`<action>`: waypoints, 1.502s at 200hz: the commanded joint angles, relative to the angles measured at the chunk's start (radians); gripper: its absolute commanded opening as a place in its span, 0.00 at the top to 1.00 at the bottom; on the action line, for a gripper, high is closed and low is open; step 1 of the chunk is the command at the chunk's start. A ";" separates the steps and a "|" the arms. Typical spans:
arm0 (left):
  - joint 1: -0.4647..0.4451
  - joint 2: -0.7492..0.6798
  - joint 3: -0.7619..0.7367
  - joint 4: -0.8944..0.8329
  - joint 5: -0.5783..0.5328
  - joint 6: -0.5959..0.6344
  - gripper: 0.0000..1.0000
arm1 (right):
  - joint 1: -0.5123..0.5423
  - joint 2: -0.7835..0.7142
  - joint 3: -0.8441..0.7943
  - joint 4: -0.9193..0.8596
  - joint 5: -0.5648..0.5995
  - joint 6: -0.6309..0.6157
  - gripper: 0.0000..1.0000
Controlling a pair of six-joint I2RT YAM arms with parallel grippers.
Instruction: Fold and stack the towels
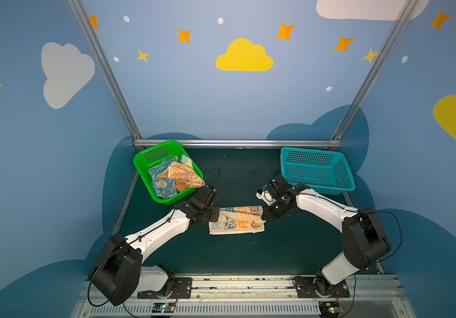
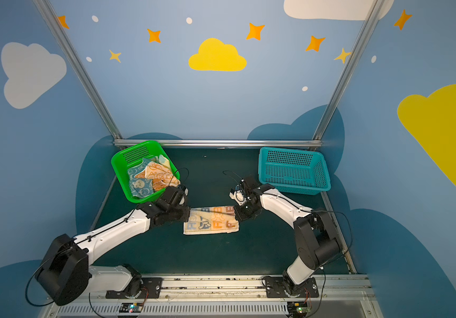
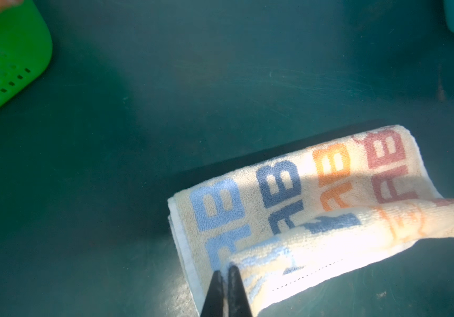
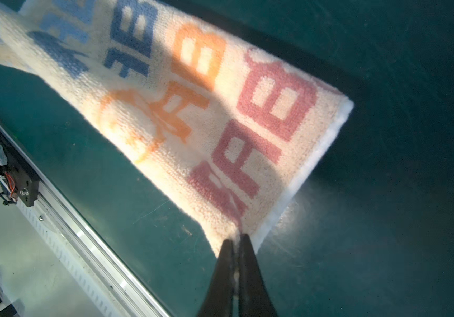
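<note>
A pale yellow towel (image 1: 236, 223) (image 2: 211, 223) with blue, orange and red "RABBIT" lettering lies folded lengthwise on the dark green mat, between the two arms. My left gripper (image 3: 224, 270) is shut on the towel's (image 3: 289, 192) left end, lifting the upper layer. My right gripper (image 4: 237, 237) is shut on the right corner of the towel (image 4: 193, 96). In both top views the wrists cover the fingertips. Several crumpled orange and blue towels (image 1: 174, 176) (image 2: 152, 176) lie in the green basket (image 1: 138, 162).
The green basket (image 2: 116, 165) (image 3: 6, 68) stands at the back left, close to my left wrist. An empty teal basket (image 1: 317, 168) (image 2: 293, 170) stands at the back right. A metal rail (image 4: 83, 219) runs along the mat's near edge.
</note>
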 commanded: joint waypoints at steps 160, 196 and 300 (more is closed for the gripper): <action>-0.095 -0.253 -0.263 0.051 -0.069 -0.198 0.28 | 0.067 -0.013 -0.111 -0.048 0.000 0.202 0.76; -0.095 -0.289 -0.257 0.051 -0.093 -0.197 0.28 | 0.060 -0.101 -0.109 -0.052 0.062 0.253 0.66; -0.106 -0.097 -0.088 0.097 -0.009 -0.247 0.30 | 0.040 -0.087 -0.107 0.182 0.068 0.499 0.45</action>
